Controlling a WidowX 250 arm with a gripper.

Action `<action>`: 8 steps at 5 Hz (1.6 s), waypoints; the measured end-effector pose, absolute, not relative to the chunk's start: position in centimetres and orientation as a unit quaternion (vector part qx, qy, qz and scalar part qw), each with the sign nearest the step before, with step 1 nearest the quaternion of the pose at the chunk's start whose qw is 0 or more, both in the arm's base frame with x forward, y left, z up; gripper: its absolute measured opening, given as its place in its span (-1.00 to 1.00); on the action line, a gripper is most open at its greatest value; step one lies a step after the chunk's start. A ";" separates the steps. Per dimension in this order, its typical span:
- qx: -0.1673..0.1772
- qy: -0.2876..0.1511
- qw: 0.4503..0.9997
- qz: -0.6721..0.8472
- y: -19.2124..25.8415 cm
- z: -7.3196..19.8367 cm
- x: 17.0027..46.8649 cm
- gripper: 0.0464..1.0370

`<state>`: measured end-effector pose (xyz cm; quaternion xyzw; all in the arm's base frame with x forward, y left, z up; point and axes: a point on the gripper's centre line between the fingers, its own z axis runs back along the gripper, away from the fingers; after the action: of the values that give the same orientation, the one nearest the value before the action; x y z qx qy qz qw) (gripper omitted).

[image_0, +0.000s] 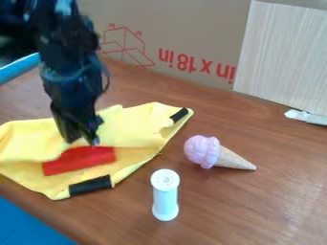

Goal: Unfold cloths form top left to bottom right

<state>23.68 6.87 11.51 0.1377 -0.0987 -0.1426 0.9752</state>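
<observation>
One yellow cloth (137, 125) lies on the left and middle part of your worktop (230, 206), rumpled, with raised folds in its upper part and an uneven outline. You have a black strip (91, 185) along its near edge and a second black strip (179, 115) by its upper right corner. A red piece (80, 160) lies across the middle of the cloth, between the upper folds and the near edge.

Your black arm (67, 62) comes in from the upper left and hangs down over the cloth. The fingers (66, 130) are low, just behind the red piece, their tips parted by a modest gap. You cannot tell from this view whether any cloth is caught there.

To the right of the cloth you have a toy ice-cream cone (203, 151) on its side, tip pointing right. Nearer you, a white spool of thread stands upright, its top flange marked with small holes. A cardboard box (185, 28) with red print stands behind, a pale wood-grain panel (287, 52) against its right part. A blue surface (26, 225) shows at the lower left.
</observation>
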 end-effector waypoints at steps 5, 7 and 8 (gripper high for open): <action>0.177 -0.049 0.983 -0.022 17.7 12.3 30.1 -0.99; 0.185 -0.049 0.981 -0.018 20.2 12.6 32.4 -0.99; 0.193 -0.054 0.979 -0.020 21.4 13.0 33.6 -0.99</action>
<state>33.56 21.41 12.97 0.1935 -0.0545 -0.0198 0.9794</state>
